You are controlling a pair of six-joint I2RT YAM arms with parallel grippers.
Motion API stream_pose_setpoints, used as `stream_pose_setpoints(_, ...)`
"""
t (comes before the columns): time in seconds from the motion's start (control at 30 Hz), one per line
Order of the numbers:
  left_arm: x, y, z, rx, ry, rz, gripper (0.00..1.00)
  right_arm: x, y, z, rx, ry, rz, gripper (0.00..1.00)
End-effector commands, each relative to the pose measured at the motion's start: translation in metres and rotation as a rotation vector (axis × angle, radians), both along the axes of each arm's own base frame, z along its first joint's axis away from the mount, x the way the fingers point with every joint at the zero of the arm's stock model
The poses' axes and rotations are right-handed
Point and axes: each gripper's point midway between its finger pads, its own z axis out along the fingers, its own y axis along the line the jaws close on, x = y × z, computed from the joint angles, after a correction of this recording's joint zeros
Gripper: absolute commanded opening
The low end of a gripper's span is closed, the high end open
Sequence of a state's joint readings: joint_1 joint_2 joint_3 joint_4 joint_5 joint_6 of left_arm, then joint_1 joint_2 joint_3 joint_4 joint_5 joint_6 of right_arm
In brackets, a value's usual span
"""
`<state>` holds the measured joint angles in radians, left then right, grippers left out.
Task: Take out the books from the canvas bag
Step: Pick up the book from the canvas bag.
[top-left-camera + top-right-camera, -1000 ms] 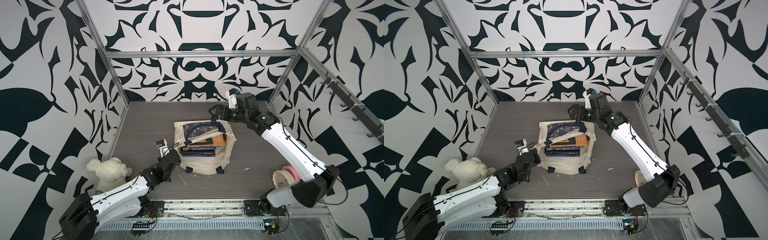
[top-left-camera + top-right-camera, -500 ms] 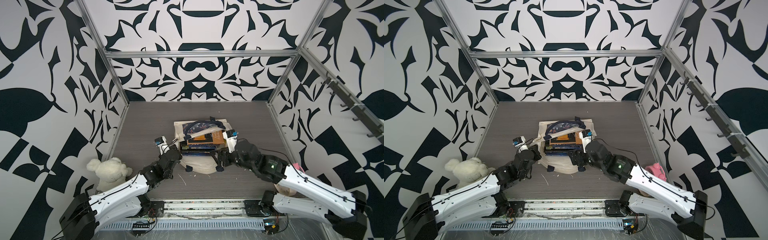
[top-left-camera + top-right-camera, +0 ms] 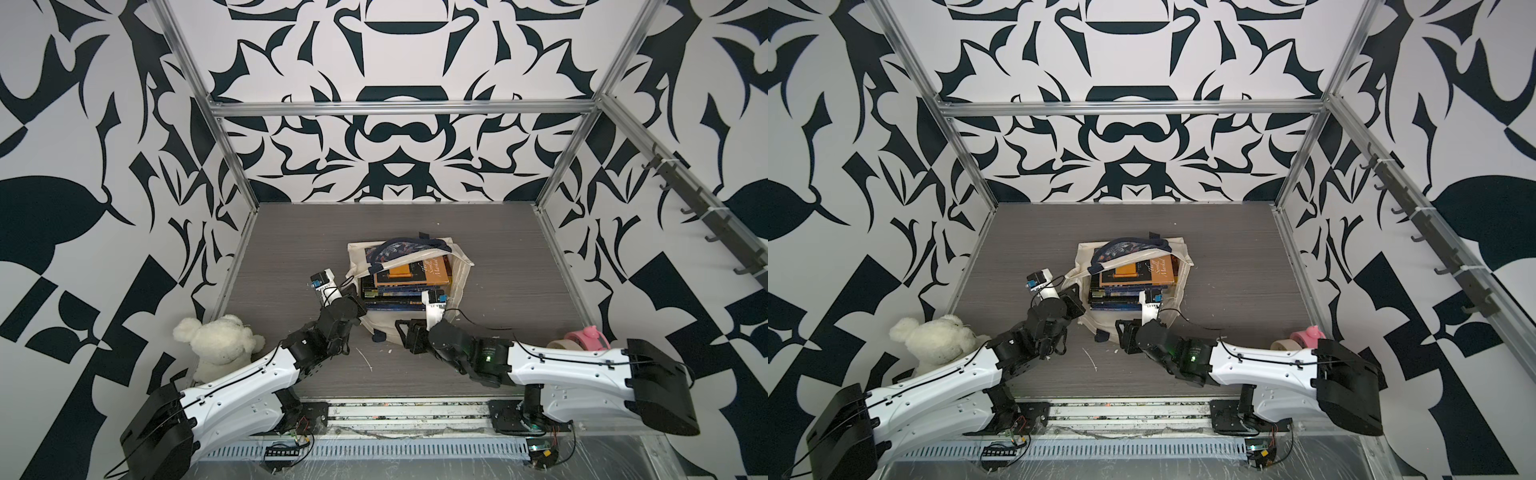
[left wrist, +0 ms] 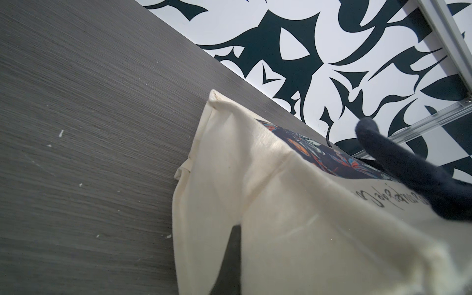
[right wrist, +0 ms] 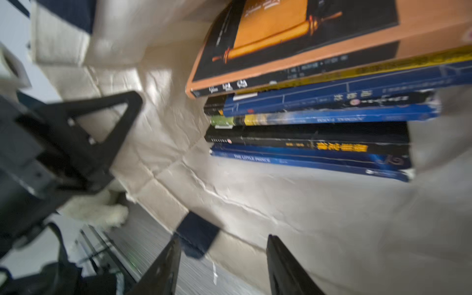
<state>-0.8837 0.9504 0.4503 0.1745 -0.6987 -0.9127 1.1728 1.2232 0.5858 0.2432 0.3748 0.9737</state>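
Right wrist view: my right gripper (image 5: 223, 242) stands spread, nothing between its jaws, low at the near edge of the bag (image 5: 281, 204). The books (image 5: 319, 127) are stacked just beyond it. In both top views the bag (image 3: 459, 266) (image 3: 1177, 286) lies mid-table with the books (image 3: 405, 282) (image 3: 1129, 286) stacked on its lower cloth. Its upper cloth and a navy strap drape over their far end. My left gripper (image 3: 358, 305) is pressed together, pinching the bag's left edge.
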Motion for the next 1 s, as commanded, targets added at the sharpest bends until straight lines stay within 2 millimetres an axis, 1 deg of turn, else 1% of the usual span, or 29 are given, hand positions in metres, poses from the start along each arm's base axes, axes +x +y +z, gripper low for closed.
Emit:
stream_pose_setpoints(0.0, 0.004, -0.009, 0.024, -0.053, -0.070, -0.020, 0.00, 0.033, 0.009, 0.034, 0.247, -0.018, -0.078, 0.57)
stream_pose_setpoints(0.07, 0.005, -0.008, 0.021, -0.031, -0.070, -0.019, 0.00, 0.048, 0.010, 0.030, 0.280, 0.007, -0.088, 0.56)
stream_pose_setpoints(0.2, 0.006, -0.007, 0.018, 0.019, -0.079, -0.021, 0.00, 0.066, 0.009, 0.032, 0.272, -0.020, -0.120, 0.56)
stream_pose_setpoints(0.27, 0.008, -0.009, 0.018, 0.046, -0.079, -0.029, 0.00, 0.078, 0.003, 0.024, 0.268, 0.006, -0.147, 0.56)
stream_pose_setpoints(0.33, 0.009, -0.013, 0.015, 0.071, -0.075, -0.044, 0.00, 0.090, -0.004, 0.013, 0.306, 0.052, -0.177, 0.56)
stream_pose_setpoints(0.4, 0.010, -0.015, 0.013, 0.091, -0.072, -0.056, 0.00, 0.099, -0.008, 0.010, 0.330, 0.046, -0.192, 0.54)
stream_pose_setpoints(0.43, 0.010, -0.016, 0.013, 0.097, -0.073, -0.059, 0.00, 0.102, -0.010, 0.009, 0.322, 0.047, -0.200, 0.54)
stream_pose_setpoints(0.57, 0.011, -0.014, 0.010, 0.129, -0.079, -0.056, 0.00, 0.105, -0.019, 0.015, 0.270, 0.000, -0.216, 0.54)
stream_pose_setpoints(0.67, 0.011, -0.012, 0.010, 0.139, -0.085, -0.051, 0.00, 0.107, -0.029, 0.021, 0.253, -0.044, -0.251, 0.53)
stream_pose_setpoints(0.73, 0.011, -0.013, 0.010, 0.141, -0.089, -0.060, 0.00, 0.112, -0.035, 0.020, 0.236, -0.058, -0.280, 0.53)
stream_pose_setpoints(0.87, 0.010, -0.012, 0.008, 0.158, -0.090, -0.063, 0.00, 0.128, -0.038, 0.013, 0.255, -0.026, -0.296, 0.52)
stream_pose_setpoints(0.97, 0.009, -0.009, 0.006, 0.174, -0.092, -0.059, 0.00, 0.138, -0.039, 0.013, 0.271, -0.025, -0.309, 0.50)
